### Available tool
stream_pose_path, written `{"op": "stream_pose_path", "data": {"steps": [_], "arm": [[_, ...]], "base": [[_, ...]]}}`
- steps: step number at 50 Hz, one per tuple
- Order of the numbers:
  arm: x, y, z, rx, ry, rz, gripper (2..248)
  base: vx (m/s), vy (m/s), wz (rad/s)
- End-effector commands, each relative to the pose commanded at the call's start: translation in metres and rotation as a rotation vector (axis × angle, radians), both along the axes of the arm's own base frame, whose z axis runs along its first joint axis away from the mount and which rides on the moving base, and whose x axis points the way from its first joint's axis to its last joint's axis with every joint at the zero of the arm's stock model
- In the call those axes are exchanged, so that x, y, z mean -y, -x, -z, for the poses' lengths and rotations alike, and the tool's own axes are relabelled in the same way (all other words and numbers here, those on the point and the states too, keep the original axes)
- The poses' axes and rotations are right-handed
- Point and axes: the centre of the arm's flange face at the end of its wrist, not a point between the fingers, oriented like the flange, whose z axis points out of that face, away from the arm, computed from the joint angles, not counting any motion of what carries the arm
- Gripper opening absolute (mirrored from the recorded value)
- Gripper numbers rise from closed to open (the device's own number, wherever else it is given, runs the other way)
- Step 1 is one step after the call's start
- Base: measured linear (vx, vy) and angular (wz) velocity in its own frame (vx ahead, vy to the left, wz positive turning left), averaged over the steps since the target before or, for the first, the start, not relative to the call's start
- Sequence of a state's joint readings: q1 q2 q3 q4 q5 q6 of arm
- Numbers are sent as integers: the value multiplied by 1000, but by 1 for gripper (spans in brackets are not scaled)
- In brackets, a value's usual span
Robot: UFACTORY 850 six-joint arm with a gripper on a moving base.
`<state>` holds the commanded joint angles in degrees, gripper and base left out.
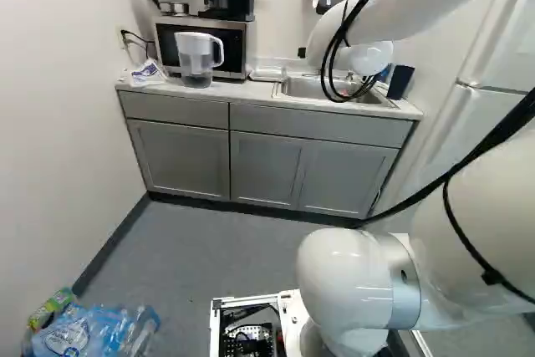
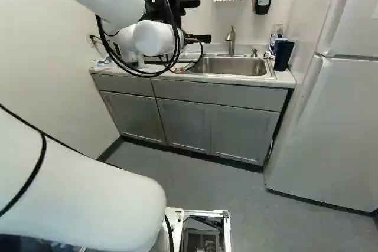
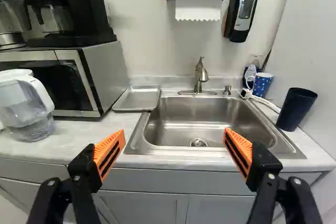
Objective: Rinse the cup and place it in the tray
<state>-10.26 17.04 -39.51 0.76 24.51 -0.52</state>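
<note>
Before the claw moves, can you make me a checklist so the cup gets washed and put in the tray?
1. Claw open and holding nothing: ok.
2. Which cup to take: cannot tell; a dark blue cup and a dotted cup both stand beside the sink.
3. Sink free for rinsing: ok, nothing in it.
4. Water running: not ok, none shows under the faucet.
5. Room in the tray: ok, it's empty.

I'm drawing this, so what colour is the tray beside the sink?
The tray is silvery grey, clearest in the wrist view.
</note>
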Motion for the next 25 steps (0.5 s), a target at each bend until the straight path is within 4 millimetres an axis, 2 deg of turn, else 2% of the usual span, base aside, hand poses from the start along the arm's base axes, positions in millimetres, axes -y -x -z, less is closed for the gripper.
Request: {"op": "stream_pose_path", "data": {"steps": [25], "arm": [[0, -3, -24, 15, 2, -2, 247]], "base": [[0, 0, 0]]}}
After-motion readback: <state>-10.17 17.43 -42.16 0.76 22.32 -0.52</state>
